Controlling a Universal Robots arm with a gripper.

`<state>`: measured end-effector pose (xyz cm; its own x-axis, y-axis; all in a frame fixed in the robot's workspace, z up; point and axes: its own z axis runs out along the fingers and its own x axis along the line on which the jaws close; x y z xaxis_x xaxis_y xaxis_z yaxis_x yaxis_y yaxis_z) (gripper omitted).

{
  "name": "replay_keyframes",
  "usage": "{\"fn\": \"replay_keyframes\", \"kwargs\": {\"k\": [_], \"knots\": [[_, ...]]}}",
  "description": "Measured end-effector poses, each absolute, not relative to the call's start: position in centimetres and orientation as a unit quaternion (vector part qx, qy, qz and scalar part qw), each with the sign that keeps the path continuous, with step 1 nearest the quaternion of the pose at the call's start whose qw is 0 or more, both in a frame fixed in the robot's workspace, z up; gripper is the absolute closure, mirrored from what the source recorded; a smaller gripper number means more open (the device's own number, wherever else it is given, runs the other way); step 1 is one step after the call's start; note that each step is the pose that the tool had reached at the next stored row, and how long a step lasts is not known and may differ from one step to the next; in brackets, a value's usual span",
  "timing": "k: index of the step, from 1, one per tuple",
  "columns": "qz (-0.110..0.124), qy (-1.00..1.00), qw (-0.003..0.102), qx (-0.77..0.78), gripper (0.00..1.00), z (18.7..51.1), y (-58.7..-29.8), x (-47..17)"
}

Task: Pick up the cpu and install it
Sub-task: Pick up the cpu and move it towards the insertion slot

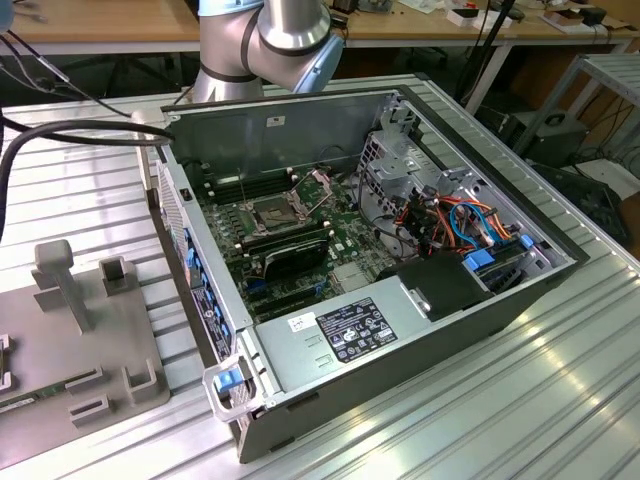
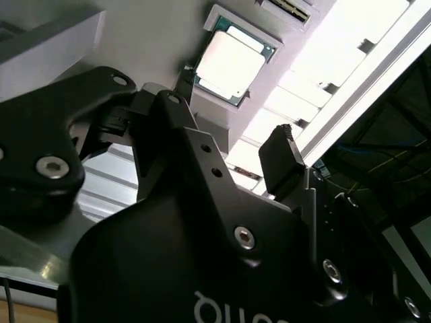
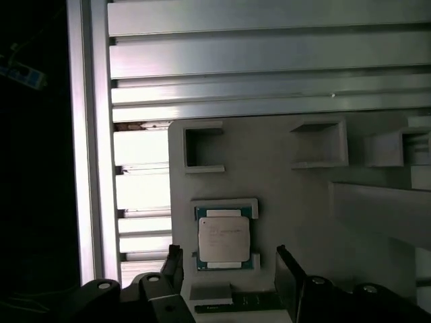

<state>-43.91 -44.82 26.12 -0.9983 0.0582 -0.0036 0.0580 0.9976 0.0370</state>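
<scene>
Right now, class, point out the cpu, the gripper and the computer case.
cpu (image 3: 223, 241): first wrist view, middle of its silver top.
gripper (image 3: 228, 252): first wrist view, the gap midway between its open fingers.
computer case (image 1: 290, 135): exterior view, bare inner wall.

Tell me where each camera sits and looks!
Exterior view: off the arm, looking down into the open computer case; the arm's silver joint shows behind it.
First wrist view: rides the arm, facing the cpu in its grey holder, framed by open jaws.
Second wrist view: rides the arm, looking past the jaws at the cpu.
Both wrist views share cpu, holder, jaws.
</scene>
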Motion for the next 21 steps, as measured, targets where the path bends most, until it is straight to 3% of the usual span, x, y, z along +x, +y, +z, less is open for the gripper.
{"fn": "replay_keyframes", "kwargs": {"k": [21], "knots": [[0.018,0.999,0.002,0.029,0.34,21.8,-44.8,-43.9]]}}
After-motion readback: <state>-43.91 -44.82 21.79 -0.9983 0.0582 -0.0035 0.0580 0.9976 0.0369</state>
